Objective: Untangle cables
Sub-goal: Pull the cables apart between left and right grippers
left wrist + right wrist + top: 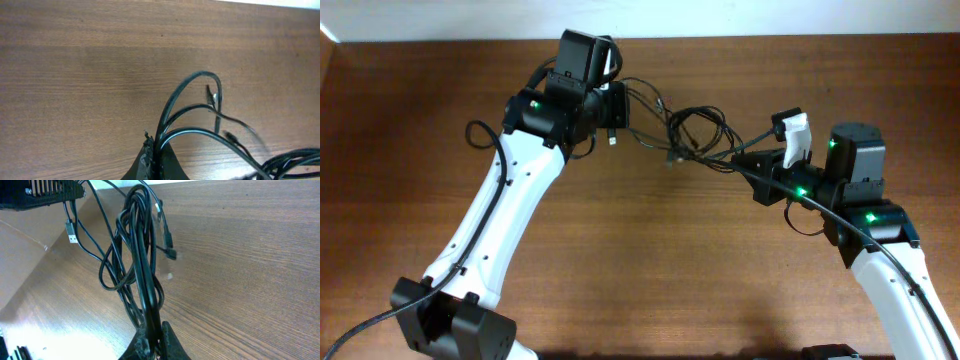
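Around you: only the brown wood-grain table point(650, 260) & two white robot arms, the left arm point(495, 215) slanting across the table's left half, the right arm point(895, 290) at the right edge. The thin black cables point(685, 135) form a looped tangle w/ small plugs dangling, strung over the far-centre btwn the grippers. Left gripper point(154, 159) pinches several strands; right gripper point(152, 339) clamps a thick bunch. The far table edge runs near the tangle; wide wood opens near-centre.
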Tool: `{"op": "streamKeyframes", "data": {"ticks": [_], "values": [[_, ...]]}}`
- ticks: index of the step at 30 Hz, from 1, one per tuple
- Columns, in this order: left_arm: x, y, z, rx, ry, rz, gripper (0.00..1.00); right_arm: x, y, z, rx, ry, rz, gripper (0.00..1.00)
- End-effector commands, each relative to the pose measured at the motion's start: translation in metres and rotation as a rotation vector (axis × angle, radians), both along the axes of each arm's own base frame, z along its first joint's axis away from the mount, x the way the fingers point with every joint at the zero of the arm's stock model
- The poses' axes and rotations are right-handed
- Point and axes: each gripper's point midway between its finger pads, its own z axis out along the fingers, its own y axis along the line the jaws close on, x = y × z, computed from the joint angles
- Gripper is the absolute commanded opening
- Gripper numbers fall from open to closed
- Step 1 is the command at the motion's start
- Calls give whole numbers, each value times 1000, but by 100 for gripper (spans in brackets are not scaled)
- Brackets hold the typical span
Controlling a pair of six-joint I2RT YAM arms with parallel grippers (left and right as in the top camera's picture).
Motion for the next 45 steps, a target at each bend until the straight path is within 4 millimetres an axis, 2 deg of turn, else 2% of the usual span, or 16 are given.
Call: {"op": "streamKeyframes", "data": {"ticks": [1, 2, 4, 10, 17, 23, 27, 29, 31, 34, 37, 40, 41, 43, 45], "values": [[4, 19, 18, 2, -48, 95, 26, 5, -4, 6, -15, -17, -28, 4], [4, 19, 18, 3, -45, 96, 39, 4, -4, 6, -15, -15, -28, 4], [-2, 21, 13, 16, -17, 96, 100, 4, -4, 6, -15, -14, -28, 4], [-5, 22, 9, 23, 1, 95, 99, 3, -4, 5, -15, -9, -27, 4], [-19, 27, -5, 237, 25, -147, 100, 4, -4, 5, -15, -10, -27, 4], [-18, 26, -16, 243, 52, -150, 100, 3, -4, 5, -15, -10, -27, 4], [-21, 6, -34, 163, 112, -225, 99, 4, -4, 7, 2, -4, -34, 4], [-20, 4, -43, 161, 134, -231, 99, 4, -3, 7, 6, -2, -34, 4], [-22, -2, -49, 176, 140, -310, 99, 5, -3, 9, 6, -10, -33, 4], [-28, -17, -47, 158, 117, -465, 99, 5, 4, 18, 38, -46, 9, 4], [-28, -17, -47, 160, 113, -473, 99, 3, 12, 31, 74, -96, 64, 4], [-30, -22, -45, 164, 93, -532, 99, 4, 13, 33, 78, -107, 70, 4], [-35, -32, -41, 147, 64, -636, 99, 2, 16, 37, 91, -120, 92, 4], [-41, -41, -33, 135, 19, -729, 99, -1, 21, 44, 107, -155, 138, 4], [-42, -43, -13, 135, -49, -752, 99, -3, 25, 51, 117, -193, 179, 4]]}}
